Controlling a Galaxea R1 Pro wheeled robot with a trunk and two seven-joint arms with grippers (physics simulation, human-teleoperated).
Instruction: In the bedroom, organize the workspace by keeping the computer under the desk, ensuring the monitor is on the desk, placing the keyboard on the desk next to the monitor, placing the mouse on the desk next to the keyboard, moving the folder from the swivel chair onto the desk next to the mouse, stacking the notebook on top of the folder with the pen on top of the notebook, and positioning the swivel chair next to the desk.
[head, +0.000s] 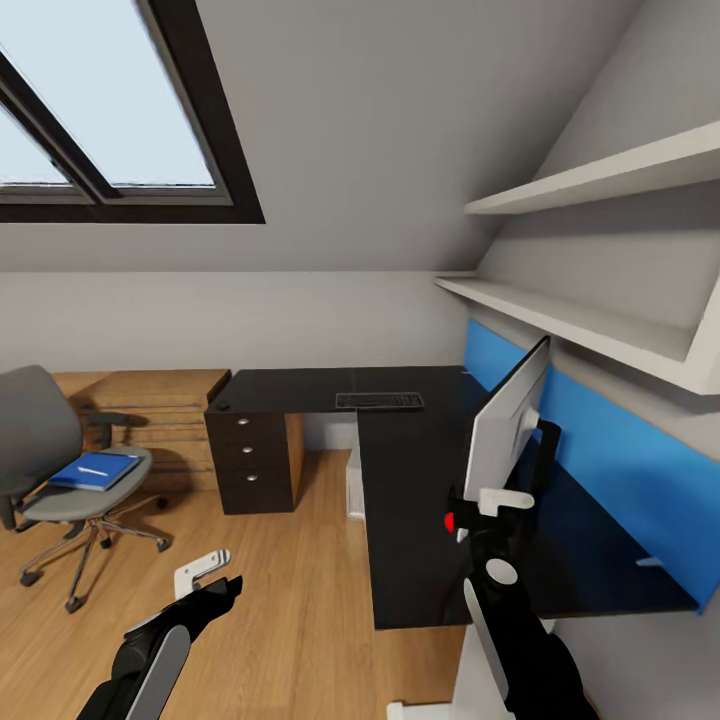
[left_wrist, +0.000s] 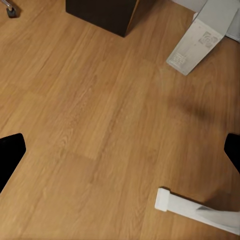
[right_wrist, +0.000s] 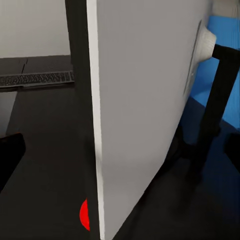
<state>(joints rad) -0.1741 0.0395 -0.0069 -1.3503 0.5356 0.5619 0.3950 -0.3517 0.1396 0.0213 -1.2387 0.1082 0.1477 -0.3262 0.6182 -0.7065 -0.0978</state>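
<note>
**Right jaws at the monitor's edge, left jaws idle over the floor**

My right jaws (head: 492, 500) are up against the near end of the monitor (head: 507, 420). From the right wrist I see its silver-white back (right_wrist: 145, 100) edge-on between my two dark fingertips, which sit wide apart on either side of the panel; whether they are pressing it yet I cannot tell, since the contact itself is hidden. The screen's long axis runs away from me toward the back wall, so it stands turned, its black front facing over the table (head: 420, 520) and its stand (head: 545, 450) toward the blue wall panel (head: 620, 470). My judgement is that the coming move turns on this: the panel lies straight ahead of my right arm, lengthwise, and any turn would swing about that stand.

My left jaws (head: 210, 578) hang released over the wood floor (left_wrist: 100, 115), holding nothing. Ahead of them stands the light grey computer (left_wrist: 200, 42) beside the dark drawer unit (head: 250, 460).

Farther out, the keyboard (head: 379, 401) lies on the table's far wing, slim and dark. Well to my left the swivel chair (head: 60, 470) stands apart from the table, the blue folder (head: 95, 470) flat on its seat with a thin white pen (head: 93, 470) on top.
</note>
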